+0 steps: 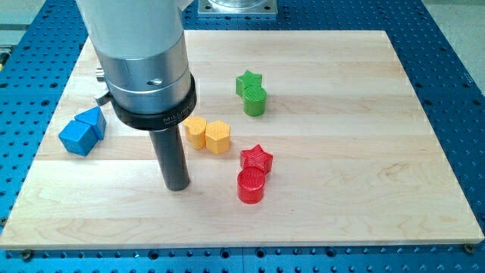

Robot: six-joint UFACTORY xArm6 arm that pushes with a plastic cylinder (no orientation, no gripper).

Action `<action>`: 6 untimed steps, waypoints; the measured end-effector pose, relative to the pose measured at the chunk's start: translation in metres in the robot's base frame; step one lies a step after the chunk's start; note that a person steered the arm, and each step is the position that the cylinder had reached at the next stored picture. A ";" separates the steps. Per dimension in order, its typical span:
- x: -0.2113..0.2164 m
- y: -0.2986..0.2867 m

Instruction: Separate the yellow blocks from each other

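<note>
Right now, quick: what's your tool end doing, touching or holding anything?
My tip: a bare rod, holding nothing, resting on the board at the view's lower left of the two touching yellow blocks, apart from them.

We see board [341, 152]: pale wood, straight grain, smooth matt finish. Around it, blue metal-looking base [455, 83], perforated, dull sheen. Our arm housing [140, 53]: brushed silver metal, soft gloss; black collar [155, 106] below, satin. Rod down to my tip [177, 187]: dark, matt. Blocks look plastic, finely ribbed faces: two yellow blocks [196, 131] [217, 136] at 1 o'clock from tip, red star [256, 158], red cylinder [251, 186], green star [247, 82], green cylinder [255, 100], two blue blocks [76, 137] [92, 120].
</note>
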State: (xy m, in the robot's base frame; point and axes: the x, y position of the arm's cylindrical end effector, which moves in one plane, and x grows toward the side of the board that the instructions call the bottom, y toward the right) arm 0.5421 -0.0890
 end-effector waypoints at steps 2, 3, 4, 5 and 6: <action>-0.002 0.005; -0.038 0.001; -0.062 0.003; -0.062 0.062; -0.081 0.091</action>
